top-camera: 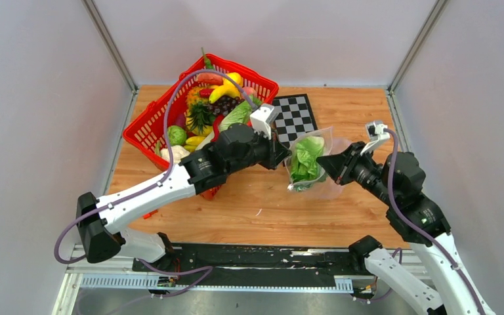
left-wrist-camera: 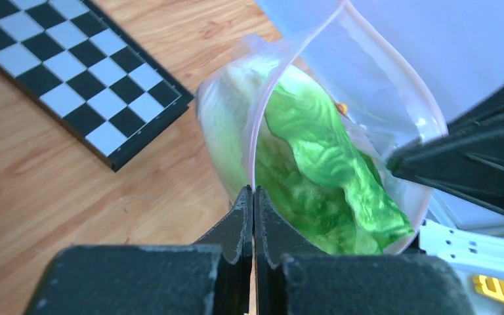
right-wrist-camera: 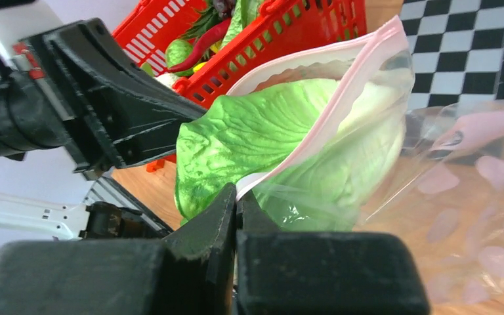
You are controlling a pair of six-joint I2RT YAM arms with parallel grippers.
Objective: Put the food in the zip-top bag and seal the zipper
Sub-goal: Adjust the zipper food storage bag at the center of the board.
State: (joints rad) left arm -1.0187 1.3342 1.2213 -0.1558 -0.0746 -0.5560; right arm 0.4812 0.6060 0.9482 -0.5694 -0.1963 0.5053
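Bag (top-camera: 328, 141) sits mid-table, between the two arms and just in front of the checkerboard (top-camera: 295, 115). It is strung between both grippers. Whether its lower end rests on the wood (top-camera: 249, 203) cannot be told. The zipper (left-wrist-camera: 257, 125) marks the mouth, and its long axis runs roughly left-right, from one gripper across to the other. The mouth is not sealed: in the left wrist view the two lips bow apart into a loop, with one lip rising from the fingertips and the other curving away toward the opposite arm. The lettuce (top-camera: 305, 161) is inside the bag and fills most of it. From above its long axis runs far-to-near, crosswise to the mouth line, and the ruffled green edge shows at the opening. The clear dotted body of the bag trails off to the right side. Left gripper (left-wrist-camera: 254, 197): jaws pressed together with no gap showing, pinching the pink strip at the left end of the mouth, and the strip emerges right at the tips. Right gripper (right-wrist-camera: 236, 197): jaws likewise clamped tight on the strip at the opposite end, where the pink edge leaves the tips and runs up and away. The two sets of fingertips face each other across the lettuce, close but apart. The red basket (top-camera: 146, 131) of other toy produce stands at the far left, behind the left arm.
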